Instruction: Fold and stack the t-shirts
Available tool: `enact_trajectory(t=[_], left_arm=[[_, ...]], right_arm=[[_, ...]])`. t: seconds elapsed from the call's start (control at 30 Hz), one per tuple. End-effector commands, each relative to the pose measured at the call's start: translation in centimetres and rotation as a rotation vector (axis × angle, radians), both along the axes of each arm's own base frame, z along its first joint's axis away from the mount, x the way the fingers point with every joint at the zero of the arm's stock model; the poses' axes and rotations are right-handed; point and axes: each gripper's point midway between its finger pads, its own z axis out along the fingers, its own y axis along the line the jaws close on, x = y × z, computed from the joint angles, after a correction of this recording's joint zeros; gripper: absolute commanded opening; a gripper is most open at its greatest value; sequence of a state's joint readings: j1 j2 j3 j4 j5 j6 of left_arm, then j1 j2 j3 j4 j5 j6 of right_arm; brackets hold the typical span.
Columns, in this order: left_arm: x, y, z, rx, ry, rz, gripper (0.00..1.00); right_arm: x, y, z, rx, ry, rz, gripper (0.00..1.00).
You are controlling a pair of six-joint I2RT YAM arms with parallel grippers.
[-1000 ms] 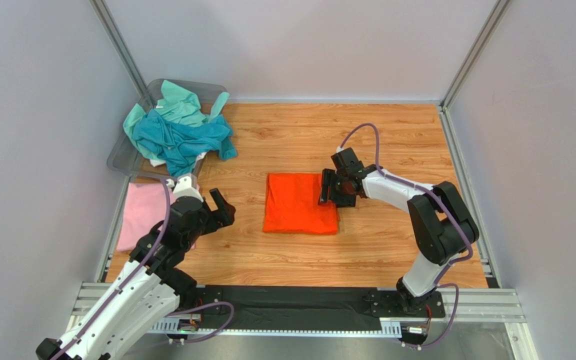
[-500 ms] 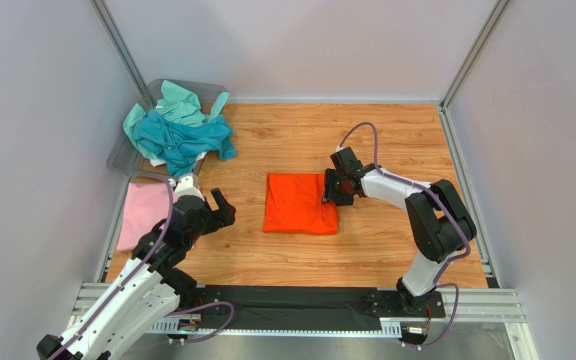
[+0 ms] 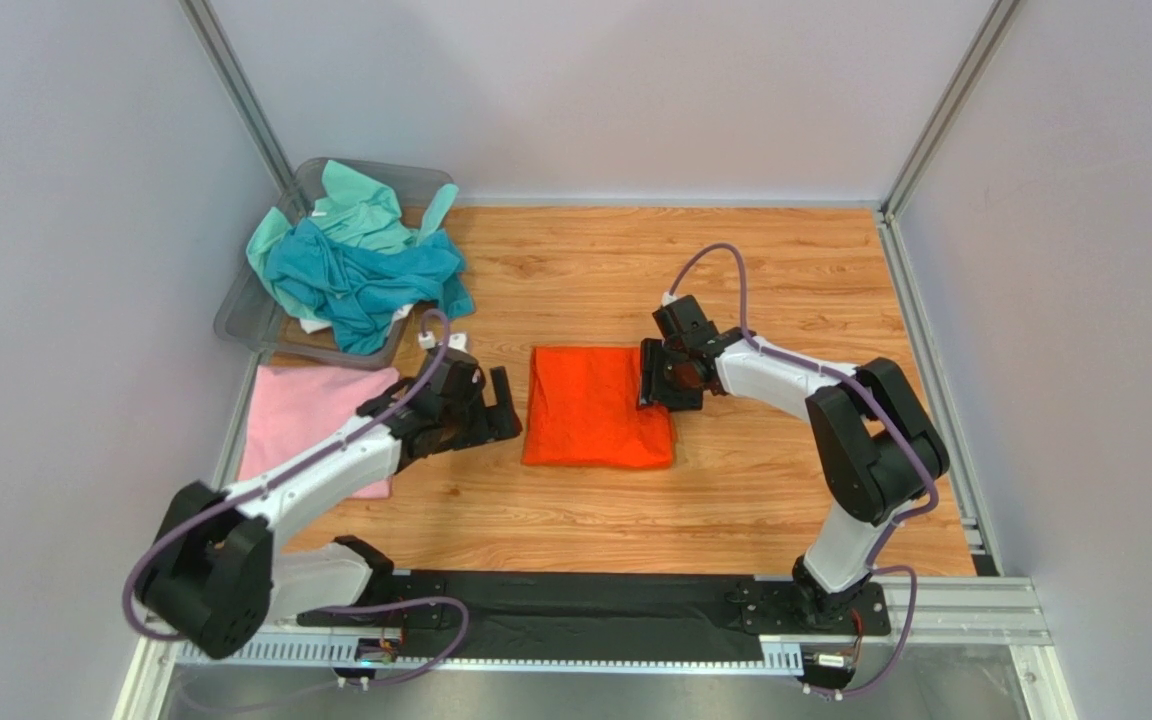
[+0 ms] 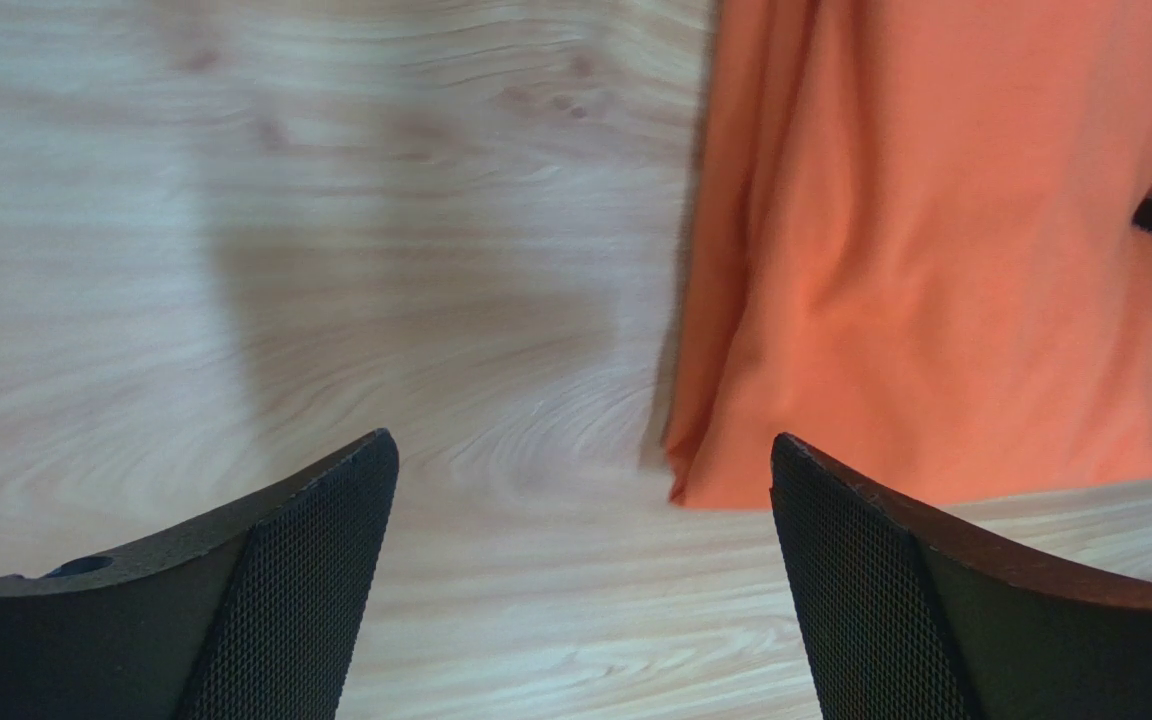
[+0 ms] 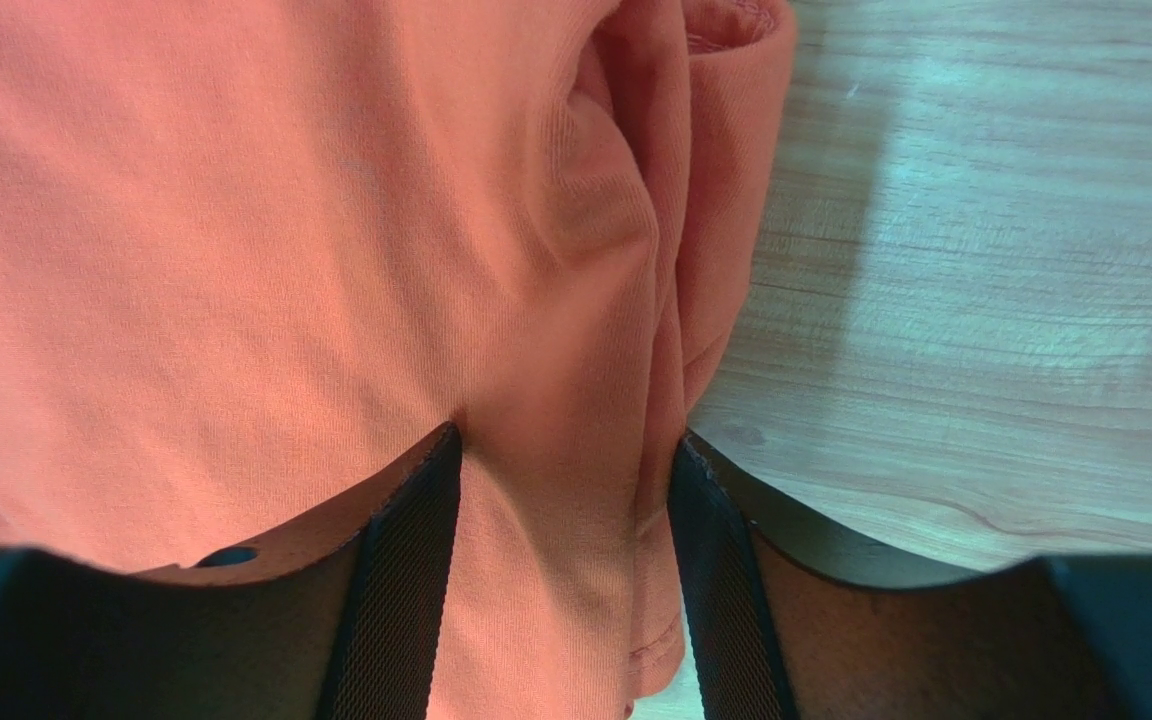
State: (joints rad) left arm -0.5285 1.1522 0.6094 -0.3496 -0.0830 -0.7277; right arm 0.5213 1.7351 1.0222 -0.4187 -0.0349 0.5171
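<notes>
Brought in from well left of the orange t-shirt (image 3: 590, 408), the left gripper (image 4: 579, 450) is held wide open beside its left edge. The shirt's right edge is between the right gripper's part-open fingers; a two-handed fold seems prepared.

Legible markings: none. No text, label, brand, number or sign can be read in any view, whether on the orange t-shirt (image 3: 597, 408), the pink t-shirt (image 3: 304, 428), the teal and mint t-shirts (image 3: 357, 278), the grey bin (image 3: 256, 323) or the bench (image 3: 778, 285).
</notes>
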Motion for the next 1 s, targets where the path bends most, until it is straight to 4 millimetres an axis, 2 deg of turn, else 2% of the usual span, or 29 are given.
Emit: enact_trajectory(t=[0.0, 0.03, 0.1, 0.13, 0.17, 0.3, 0.33, 0.43, 0.67, 0.73, 0.77, 0.83, 0.97], left_arm=[[3.8, -4.8, 2.9, -0.135, -0.101, -0.134, 1.00], [4.0, -5.2, 1.9, -0.133, -0.073, -0.139, 1.00], [4.8, -6.6, 2.3, -0.175, -0.086, -0.179, 1.00], [5.0, -6.8, 1.5, -0.176, -0.068, -0.173, 1.00], [5.6, -7.1, 1.5, -0.178, -0.084, -0.177, 1.00], [6.9, -6.9, -0.3, -0.114, -0.045, -0.158, 1.00], [6.9, -6.8, -1.4, -0.091, -0.016, -0.161, 1.00], [7.2, -6.8, -2.6, -0.060, 0.025, -0.156, 0.95], [7.0, -6.1, -4.3, 0.003, 0.121, -0.120, 0.75], [6.6, -6.0, -5.0, 0.016, 0.154, -0.119, 0.66], [6.4, -6.0, -5.3, 0.018, 0.170, -0.121, 0.58], [5.8, -6.2, -5.8, 0.005, 0.195, -0.132, 0.50], [4.9, -6.8, -6.6, 0.006, 0.228, -0.150, 0.22]], right_arm=[[-0.5, 0.4, -0.9, -0.021, 0.026, 0.042, 0.53], [-0.4, 0.5, -0.9, -0.019, 0.025, 0.048, 0.53], [-0.3, 0.7, -1.0, -0.019, 0.025, 0.054, 0.53], [-0.3, 0.8, -1.1, -0.016, 0.029, 0.057, 0.53], [-0.3, 1.0, -1.1, -0.011, 0.029, 0.063, 0.52], [-0.5, 1.2, -1.5, -0.007, 0.042, 0.073, 0.52], [-0.5, 1.3, -1.5, -0.004, 0.042, 0.075, 0.52], [-0.5, 1.3, -1.5, -0.003, 0.039, 0.080, 0.52], [-0.5, 1.6, -1.4, 0.014, 0.040, 0.091, 0.52], [-0.6, 1.7, -1.4, 0.016, 0.042, 0.093, 0.51], [-0.5, 1.8, -1.3, 0.020, 0.040, 0.094, 0.51], [-0.5, 1.9, -1.2, 0.026, 0.037, 0.098, 0.51], [-0.6, 2.3, -1.1, 0.049, 0.037, 0.107, 0.51]])
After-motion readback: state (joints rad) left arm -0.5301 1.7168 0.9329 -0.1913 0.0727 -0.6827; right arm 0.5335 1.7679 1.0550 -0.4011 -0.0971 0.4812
